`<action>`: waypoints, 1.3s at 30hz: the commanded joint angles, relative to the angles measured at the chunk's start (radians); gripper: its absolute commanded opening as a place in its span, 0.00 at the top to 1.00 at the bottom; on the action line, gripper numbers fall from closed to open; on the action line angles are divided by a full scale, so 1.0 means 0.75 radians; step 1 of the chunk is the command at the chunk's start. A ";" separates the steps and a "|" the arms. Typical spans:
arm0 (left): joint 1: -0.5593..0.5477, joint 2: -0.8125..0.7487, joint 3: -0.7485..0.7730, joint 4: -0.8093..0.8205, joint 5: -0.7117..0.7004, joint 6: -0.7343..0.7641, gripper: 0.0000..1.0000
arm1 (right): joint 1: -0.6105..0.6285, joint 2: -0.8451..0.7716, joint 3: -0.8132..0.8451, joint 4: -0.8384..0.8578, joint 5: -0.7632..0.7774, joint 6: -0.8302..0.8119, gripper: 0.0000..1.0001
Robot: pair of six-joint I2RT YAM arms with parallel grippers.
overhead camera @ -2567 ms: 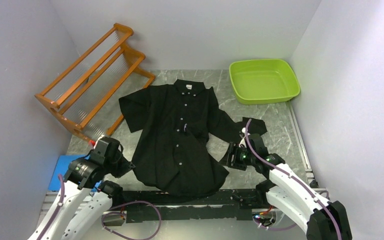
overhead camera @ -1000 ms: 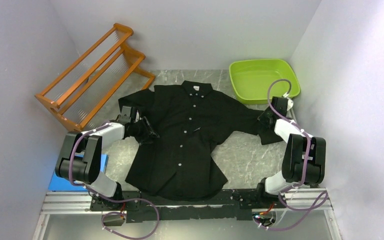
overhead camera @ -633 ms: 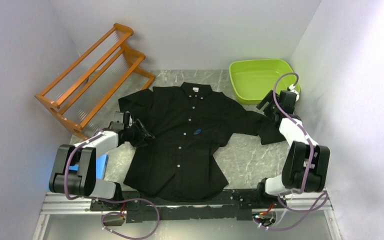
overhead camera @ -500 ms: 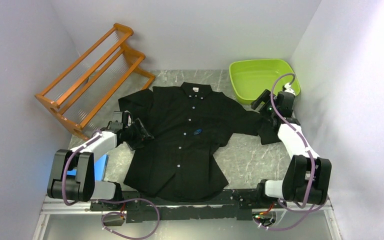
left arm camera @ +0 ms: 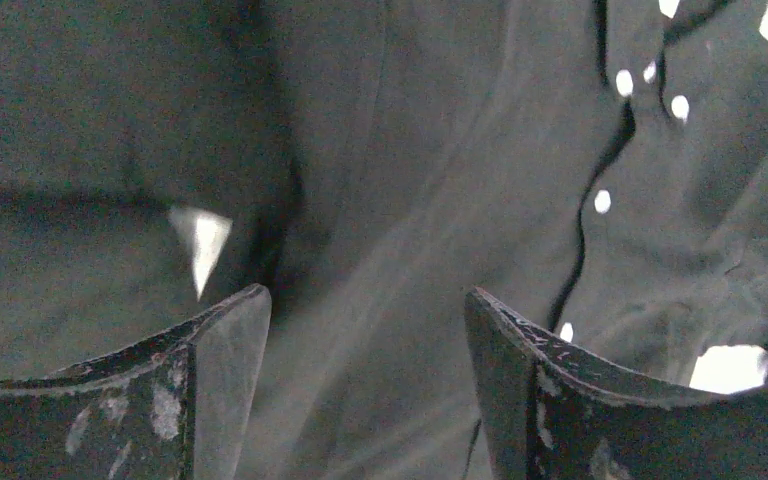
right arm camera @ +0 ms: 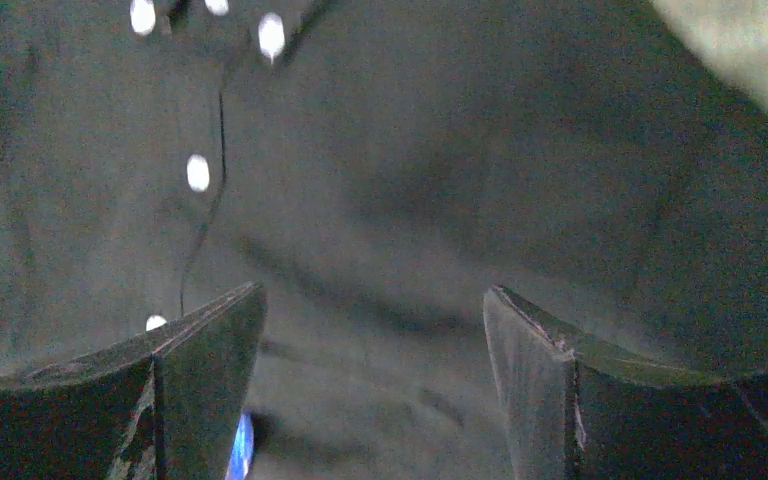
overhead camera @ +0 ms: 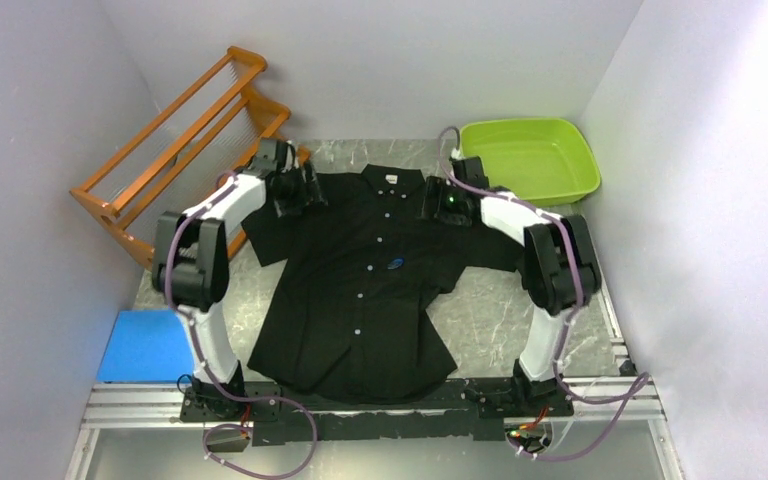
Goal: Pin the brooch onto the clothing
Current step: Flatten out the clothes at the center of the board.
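The clothing, a black shirt (overhead camera: 360, 290), lies flat and face up on the table, its collar and white label (overhead camera: 388, 178) at the far side. A small blue brooch (overhead camera: 397, 264) sits on its chest beside the button line. My left gripper (overhead camera: 300, 192) hovers over the shirt's left shoulder, open, with only black cloth (left arm camera: 380, 200) under the gap (left arm camera: 368, 310). My right gripper (overhead camera: 439, 207) is over the right shoulder, also open and empty (right arm camera: 373, 300). In the right wrist view a sliver of the blue brooch (right arm camera: 243, 447) peeks out by one finger.
An orange wooden rack (overhead camera: 190, 140) stands at the back left, close to my left arm. A green tub (overhead camera: 528, 160) sits at the back right. A blue pad (overhead camera: 145, 345) lies at the near left. Pale buttons (left arm camera: 602, 201) run down the shirt front.
Both arms swung from the sleeve ends inward and away to the shoulders beside the collar. The left gripper let go and opened; the right opened wider. Both sleeves now lie spread.
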State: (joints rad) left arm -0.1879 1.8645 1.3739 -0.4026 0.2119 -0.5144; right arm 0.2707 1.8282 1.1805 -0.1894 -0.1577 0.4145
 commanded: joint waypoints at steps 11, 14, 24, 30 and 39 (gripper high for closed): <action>0.065 0.575 0.540 -0.223 -0.192 -0.035 0.86 | 0.000 0.924 1.237 -0.524 -0.106 -0.090 0.20; 0.131 0.571 0.535 -0.211 -0.259 -0.065 0.94 | -0.007 1.133 1.609 -0.636 -0.157 -0.071 0.19; 0.171 0.381 0.397 -0.110 -0.021 -0.007 0.29 | -0.080 0.911 1.525 -0.465 -0.297 -0.126 0.11; 0.092 0.001 0.078 -0.004 0.068 -0.120 0.16 | -0.070 0.271 0.917 -0.319 -0.256 -0.149 0.06; -0.045 -0.476 -0.321 -0.095 -0.178 -0.116 0.14 | -0.056 -0.574 -0.302 -0.041 -0.318 0.046 0.10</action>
State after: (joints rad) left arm -0.1944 1.6501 1.2331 -0.4320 0.1860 -0.5919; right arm 0.2180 1.5127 1.2358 -0.2729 -0.3706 0.3943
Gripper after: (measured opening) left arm 0.856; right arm 0.913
